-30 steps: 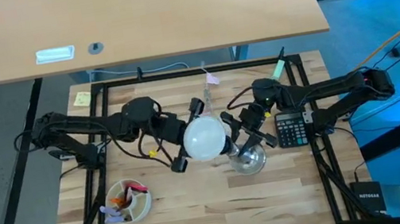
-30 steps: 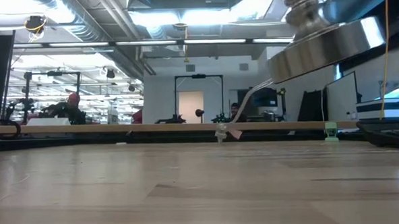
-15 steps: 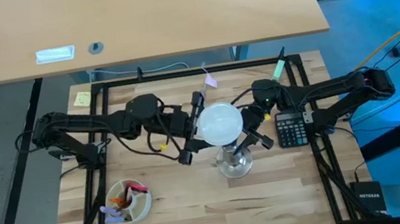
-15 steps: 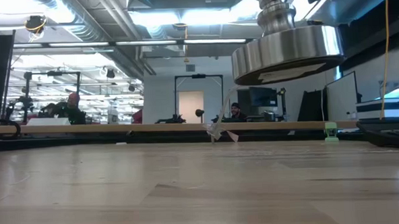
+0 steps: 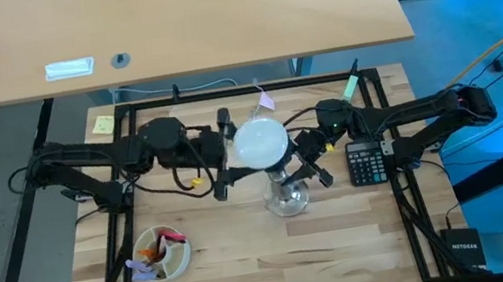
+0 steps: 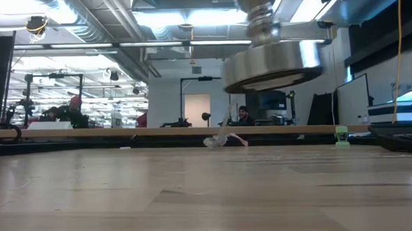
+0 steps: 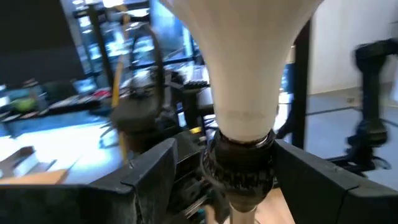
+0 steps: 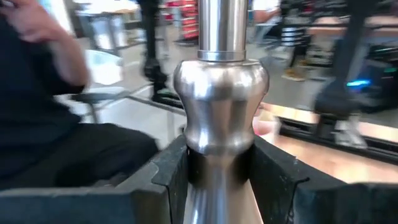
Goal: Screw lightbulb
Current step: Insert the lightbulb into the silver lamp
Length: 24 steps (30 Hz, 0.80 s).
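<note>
The white lightbulb (image 5: pixel 260 143) sits with its neck (image 7: pixel 245 93) in the black socket (image 7: pixel 239 163) on top of a silvery stand (image 6: pixel 272 62). The stand hangs above the table. My right gripper (image 5: pixel 310 159) is shut on the stand's stem, coming from the table's right. My left gripper (image 5: pixel 224 155) is open just left of the bulb. In the left wrist view its fingers (image 7: pixel 149 180) stand on either side of the socket without touching it. My right gripper pinches the rounded bulge of the stand's stem (image 8: pixel 221 118) between its two fingers (image 8: pixel 171 177). The fingers come in level from the table's right side and lie across the stem. The stand is about upright with its flared base (image 6: pixel 272 62) lifted clear of the table and the bulb on top.
A black calculator (image 5: pixel 366 161) lies at the right under the right arm. A bowl with small items (image 5: pixel 161 254) stands near the front left, and a yellow note (image 5: pixel 103 124) lies at the far left. A black frame (image 5: pixel 401 188) borders the wooden top.
My left gripper has let go of the bulb and drawn back toward the table's left edge. My right gripper has rolled, swinging the stand from a tilt to about upright. The bulb has moved toward the far edge and the base toward the left.
</note>
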### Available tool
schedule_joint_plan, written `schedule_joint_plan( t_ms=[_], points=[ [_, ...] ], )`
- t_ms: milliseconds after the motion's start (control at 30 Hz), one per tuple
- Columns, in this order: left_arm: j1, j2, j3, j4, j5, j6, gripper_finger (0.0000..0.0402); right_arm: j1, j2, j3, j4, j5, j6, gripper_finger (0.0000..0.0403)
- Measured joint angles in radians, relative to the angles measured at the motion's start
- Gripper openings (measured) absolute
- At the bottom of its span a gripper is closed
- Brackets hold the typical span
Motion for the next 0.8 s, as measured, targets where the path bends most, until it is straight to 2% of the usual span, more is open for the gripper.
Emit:
schedule_joint_plan(
  t_ms=[133, 367, 600, 800],
  points=[
    [-0.015, -0.028, 0.0, -0.04, -0.135, -0.019, 0.0249, 0.0, 0.0, 0.001, -0.002, 0.137, -0.05, 0.0142],
    [-0.06, -0.046, 0.0, -0.062, -0.43, -0.011, 0.0249, 0.0, -0.002, 0.002, -0.002, 0.426, -0.122, 0.0142],
    [-0.085, -0.04, 0.0, -0.054, -0.539, -0.025, 0.0249, 0.0, -0.002, 0.002, 0.0, 0.682, -0.139, 0.0142],
    [-0.125, -0.01, 0.002, -0.018, -0.655, -0.023, 0.0249, 0.0, -0.002, 0.002, 0.013, 0.751, -0.138, 0.0142]
  ],
)
